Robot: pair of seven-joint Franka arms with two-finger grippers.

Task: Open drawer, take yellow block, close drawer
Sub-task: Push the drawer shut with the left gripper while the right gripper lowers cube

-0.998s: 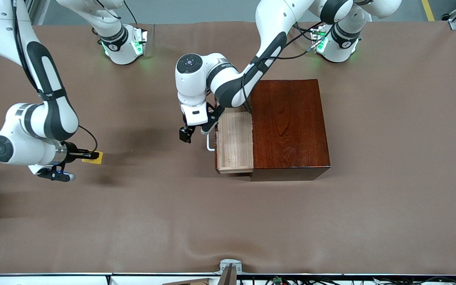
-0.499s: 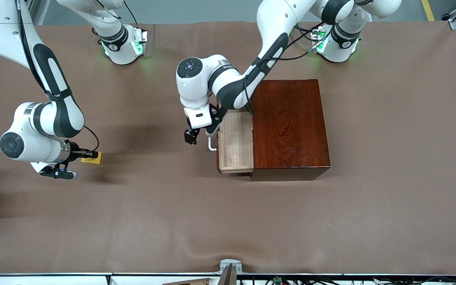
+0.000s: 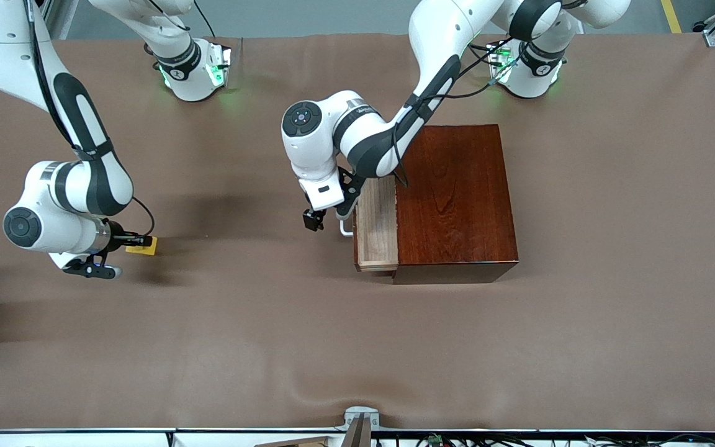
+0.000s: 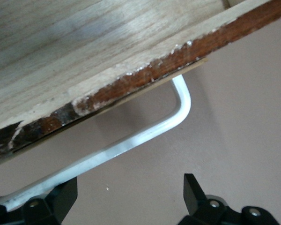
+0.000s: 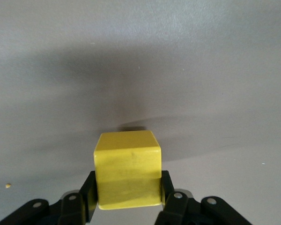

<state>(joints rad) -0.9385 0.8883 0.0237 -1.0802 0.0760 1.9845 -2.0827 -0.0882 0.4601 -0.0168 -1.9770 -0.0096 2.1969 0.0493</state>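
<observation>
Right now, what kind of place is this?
Probably a robot lab: two white arms bolted to a brown-covered table, a wooden box with a drawer, and a yellow block in the right claw.

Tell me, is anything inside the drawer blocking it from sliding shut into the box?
Nothing visible does. The drawer tray looks bare, the yellow block sits in the right gripper over the mat, and the left gripper, jaws open, is at the handle.

Even, bright overhead light; soft arm shadows fall across the counter [image 3: 357,347]; the left wrist view is blurred close up.
</observation>
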